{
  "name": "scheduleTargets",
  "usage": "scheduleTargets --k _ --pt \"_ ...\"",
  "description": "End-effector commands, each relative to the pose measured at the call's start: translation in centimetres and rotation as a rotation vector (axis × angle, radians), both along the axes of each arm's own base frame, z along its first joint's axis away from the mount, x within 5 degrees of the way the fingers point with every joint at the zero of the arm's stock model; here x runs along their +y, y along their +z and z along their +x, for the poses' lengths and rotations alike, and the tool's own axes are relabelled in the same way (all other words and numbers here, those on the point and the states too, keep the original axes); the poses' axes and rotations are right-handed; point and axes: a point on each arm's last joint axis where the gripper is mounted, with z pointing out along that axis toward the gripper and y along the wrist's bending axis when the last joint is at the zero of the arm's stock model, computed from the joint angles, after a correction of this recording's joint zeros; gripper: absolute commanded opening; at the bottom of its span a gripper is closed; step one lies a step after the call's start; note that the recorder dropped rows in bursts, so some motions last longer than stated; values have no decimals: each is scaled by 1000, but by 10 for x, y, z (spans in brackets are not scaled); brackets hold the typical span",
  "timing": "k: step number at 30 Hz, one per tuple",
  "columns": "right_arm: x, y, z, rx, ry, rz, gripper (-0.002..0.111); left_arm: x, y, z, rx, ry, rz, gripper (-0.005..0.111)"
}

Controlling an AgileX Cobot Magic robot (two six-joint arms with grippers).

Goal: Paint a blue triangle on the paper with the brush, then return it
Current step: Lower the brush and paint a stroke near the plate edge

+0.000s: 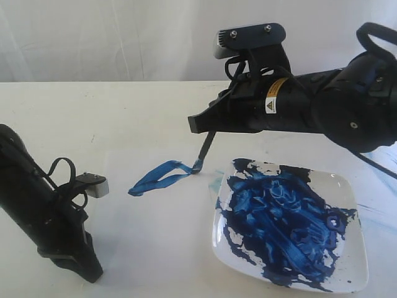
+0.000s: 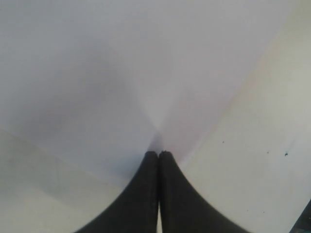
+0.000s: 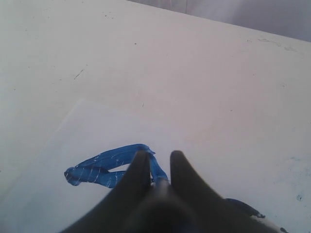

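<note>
Pinching the brush [image 1: 206,148] in right end effector [image 1: 195,123] to close the blue triangle [image 1: 158,179]; probably steadying the paper [image 3: 97,126] with pressed-together left end effector [image 2: 159,154].

The flat cream-white tabletop [image 1: 93,112] in front of me carries two items. A large off-white rectangular paper sheet [image 3: 112,131] lies flat on it. A square glossy white plate [image 1: 347,189], smeared with dark-blue paint, sits near the sheet, toward my right; I cannot tell whether they overlap.
</note>
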Motion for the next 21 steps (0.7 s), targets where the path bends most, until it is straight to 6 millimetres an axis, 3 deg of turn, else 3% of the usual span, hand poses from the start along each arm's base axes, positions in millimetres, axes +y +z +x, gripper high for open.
scheduleTargets --k 1,21 --pt "-1 -1 0 -1 2 -6 0 -1 -1 -3 18 -8 -6 0" --pt "5 -1 -5 -1 25 -3 0 -1 -1 -2 14 -6 -5 0"
